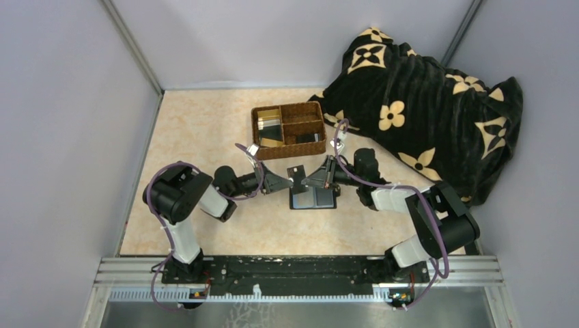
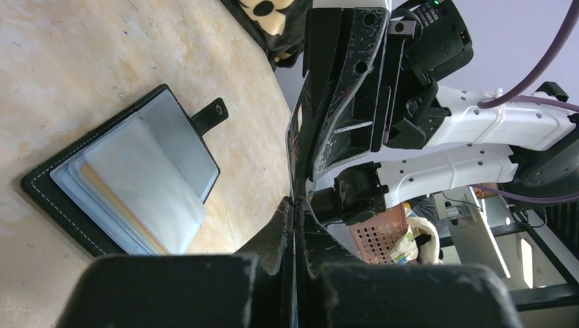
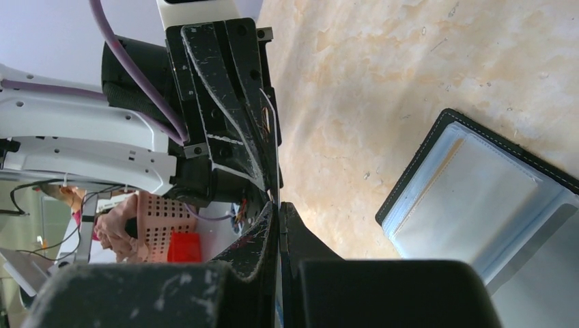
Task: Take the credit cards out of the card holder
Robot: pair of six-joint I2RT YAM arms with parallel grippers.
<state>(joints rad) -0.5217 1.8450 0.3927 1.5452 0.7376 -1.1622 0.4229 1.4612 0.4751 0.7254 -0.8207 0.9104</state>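
Jointly, left tool, right tool clamp credit card beside open card holder.

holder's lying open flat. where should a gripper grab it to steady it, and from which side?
Probably the clasp tab. It juts past the outer edge of the holder as a narrow strip the fingers could close across, coming in low from that tab side. The rest lies flat with no raised edge to pinch, and the clear sleeves would likely flex.
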